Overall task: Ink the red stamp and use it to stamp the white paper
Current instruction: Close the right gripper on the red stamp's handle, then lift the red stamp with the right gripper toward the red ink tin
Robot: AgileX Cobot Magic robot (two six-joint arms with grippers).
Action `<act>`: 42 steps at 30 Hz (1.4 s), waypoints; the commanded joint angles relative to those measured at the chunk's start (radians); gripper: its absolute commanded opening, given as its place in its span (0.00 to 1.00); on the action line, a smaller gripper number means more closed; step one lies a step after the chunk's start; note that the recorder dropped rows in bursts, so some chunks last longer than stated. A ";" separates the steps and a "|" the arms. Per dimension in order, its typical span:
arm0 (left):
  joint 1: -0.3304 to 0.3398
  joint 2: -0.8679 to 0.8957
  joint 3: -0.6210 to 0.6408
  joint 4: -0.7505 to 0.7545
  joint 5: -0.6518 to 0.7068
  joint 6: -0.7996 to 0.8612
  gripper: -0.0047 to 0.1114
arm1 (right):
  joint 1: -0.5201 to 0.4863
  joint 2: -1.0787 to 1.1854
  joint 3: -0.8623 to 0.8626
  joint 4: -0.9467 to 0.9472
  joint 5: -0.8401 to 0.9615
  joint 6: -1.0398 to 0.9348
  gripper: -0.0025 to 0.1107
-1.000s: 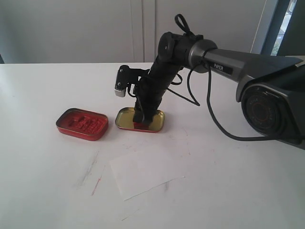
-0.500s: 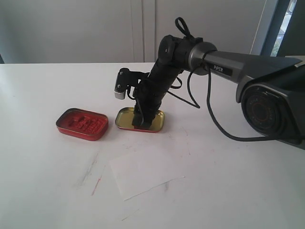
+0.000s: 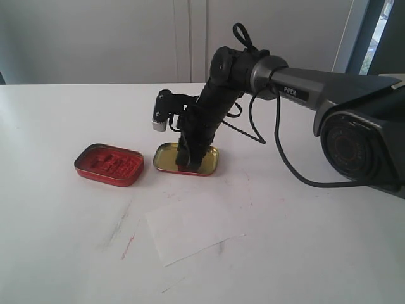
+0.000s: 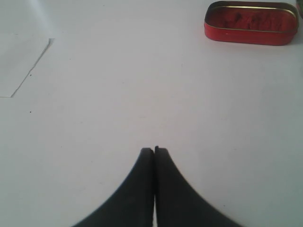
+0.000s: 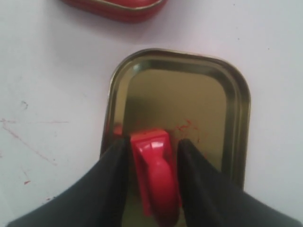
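Observation:
The red stamp (image 5: 154, 170) lies in the gold-lined tin lid (image 5: 189, 90), near the middle of its length. My right gripper (image 5: 152, 142) reaches down into the lid and straddles the stamp. One finger touches its side and the other stands a small gap away, so the jaws are open. In the exterior view that gripper (image 3: 185, 163) hides nearly all of the stamp. The red-filled ink tin (image 3: 109, 163) sits left of the lid (image 3: 205, 158). The white paper (image 3: 190, 228) lies nearer the front, slightly skewed. My left gripper (image 4: 154, 150) is shut and empty over bare table.
Red ink smears (image 3: 130, 244) mark the white table left of the paper. The left wrist view shows the ink tin (image 4: 251, 22) and a corner of the paper (image 4: 19, 61) far ahead of the fingers. A wall stands behind the table.
The right arm's wrist has shifted slightly above the lid, and less of the stamp's red shows at the fingertips. The tins and the paper have not moved.

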 commanded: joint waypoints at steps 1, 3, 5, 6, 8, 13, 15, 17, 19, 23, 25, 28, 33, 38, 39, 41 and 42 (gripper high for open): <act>0.002 -0.004 0.007 -0.003 0.011 0.000 0.04 | -0.003 -0.003 0.003 -0.038 0.004 -0.003 0.28; 0.002 -0.004 0.007 -0.003 0.011 0.000 0.04 | -0.003 -0.003 0.003 -0.038 0.004 -0.003 0.22; 0.002 -0.004 0.007 -0.003 0.011 0.000 0.04 | -0.003 -0.003 0.003 -0.040 0.004 -0.003 0.15; 0.002 -0.004 0.007 -0.003 0.011 0.000 0.04 | -0.003 -0.003 0.003 -0.040 0.004 -0.003 0.11; 0.002 -0.004 0.007 -0.003 0.011 0.000 0.04 | -0.003 -0.003 0.003 -0.040 -0.001 -0.003 0.03; 0.002 -0.004 0.007 -0.003 0.011 0.000 0.04 | -0.003 -0.005 0.003 -0.040 -0.001 -0.001 0.02; 0.002 -0.004 0.007 -0.003 0.011 0.000 0.04 | -0.003 -0.015 0.001 -0.040 -0.006 0.006 0.02; 0.002 -0.004 0.007 -0.003 0.011 0.000 0.04 | -0.003 -0.027 0.001 -0.040 -0.021 0.030 0.02; 0.002 -0.004 0.007 -0.003 0.011 0.000 0.04 | -0.003 -0.038 0.001 -0.040 -0.030 0.052 0.02; 0.002 -0.004 0.007 -0.003 0.011 0.000 0.04 | -0.003 -0.065 0.001 -0.040 -0.030 0.086 0.02; 0.002 -0.004 0.007 -0.003 0.011 0.000 0.04 | -0.003 -0.076 -0.001 -0.040 -0.028 0.111 0.02; 0.002 -0.004 0.007 -0.003 0.011 0.000 0.04 | 0.001 -0.092 -0.003 -0.038 -0.035 0.157 0.02; 0.002 -0.004 0.007 -0.003 0.011 0.000 0.04 | 0.011 -0.107 -0.020 -0.038 -0.041 0.263 0.02; 0.002 -0.004 0.007 -0.003 0.011 0.000 0.04 | 0.031 -0.107 -0.041 -0.038 -0.038 0.280 0.02; 0.002 -0.004 0.007 -0.003 0.011 0.000 0.04 | 0.038 -0.107 -0.046 -0.038 -0.038 0.289 0.02; 0.002 -0.004 0.007 -0.003 0.011 0.000 0.04 | 0.048 -0.107 -0.049 -0.038 -0.045 0.294 0.02; 0.002 -0.004 0.007 -0.003 0.011 0.000 0.04 | 0.054 -0.107 -0.053 -0.040 -0.048 0.311 0.02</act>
